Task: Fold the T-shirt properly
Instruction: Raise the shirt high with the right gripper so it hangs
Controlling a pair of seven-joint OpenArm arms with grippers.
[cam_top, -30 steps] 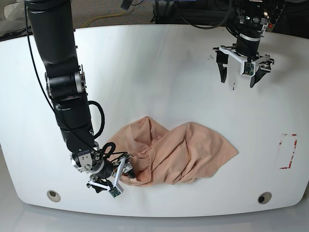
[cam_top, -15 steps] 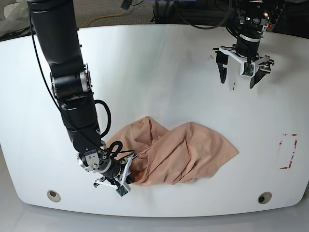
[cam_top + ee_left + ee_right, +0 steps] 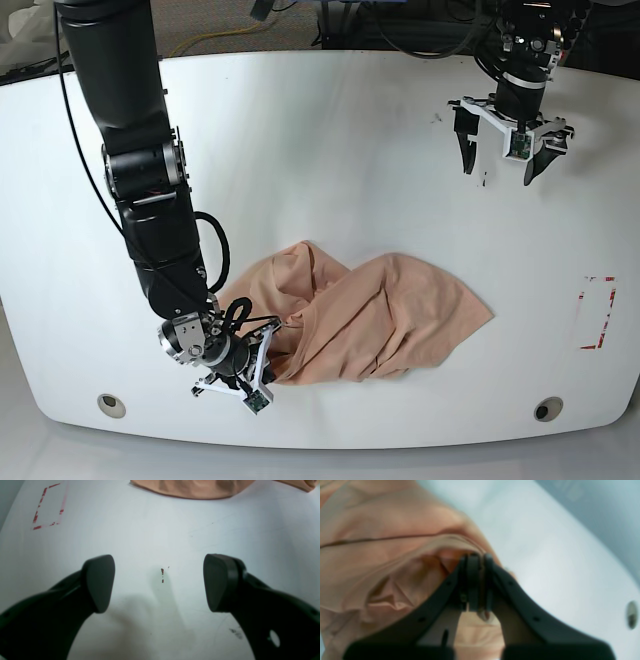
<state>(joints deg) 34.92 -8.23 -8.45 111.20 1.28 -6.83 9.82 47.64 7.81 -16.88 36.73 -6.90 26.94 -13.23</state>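
White table is bearing the crumpled T-shirt; right gripper is pinching its edge, so lifting slowly seems advisable; left gripper is hanging apart.

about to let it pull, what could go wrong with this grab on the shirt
The right end effector is shut on just an edge fold of the crumpled T-shirt, so it may slip or drag the whole heap. The left end effector hangs open far away, so nothing pins the cloth.

Bright even overhead light, white table glossy with mild glare, soft grey shadow under the left gripper, right wrist view blurred throughout, T-shirt folds out of focus, base view sharp
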